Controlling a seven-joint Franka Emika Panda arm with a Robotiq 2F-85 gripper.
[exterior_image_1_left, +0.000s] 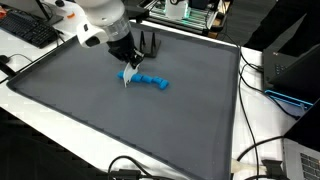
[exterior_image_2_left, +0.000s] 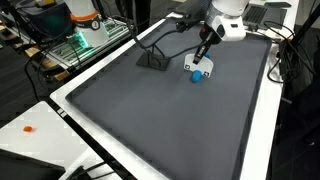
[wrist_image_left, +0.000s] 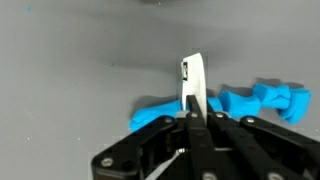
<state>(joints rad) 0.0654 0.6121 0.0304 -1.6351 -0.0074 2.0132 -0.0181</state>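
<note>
My gripper (wrist_image_left: 195, 118) is shut on a thin white flat piece (wrist_image_left: 193, 82) that sticks out past the fingertips. Just beyond that piece a knobbly blue object (wrist_image_left: 255, 100) lies on the grey mat (wrist_image_left: 70, 60), stretching out to either side of the piece. In an exterior view the gripper (exterior_image_1_left: 128, 66) hangs low over the mat (exterior_image_1_left: 90, 110), with the white piece (exterior_image_1_left: 126, 77) touching or nearly touching one end of the blue object (exterior_image_1_left: 152, 81). In an exterior view the gripper (exterior_image_2_left: 200, 60) holds the white piece (exterior_image_2_left: 204, 69) across the blue object (exterior_image_2_left: 194, 77).
A black stand (exterior_image_1_left: 147, 45) (exterior_image_2_left: 154, 60) sits on the mat near its far edge, close to the gripper. The mat has a raised grey rim (exterior_image_1_left: 60, 112). Cables (exterior_image_1_left: 262, 150), a keyboard (exterior_image_1_left: 28, 30) and equipment lie on the desks around it.
</note>
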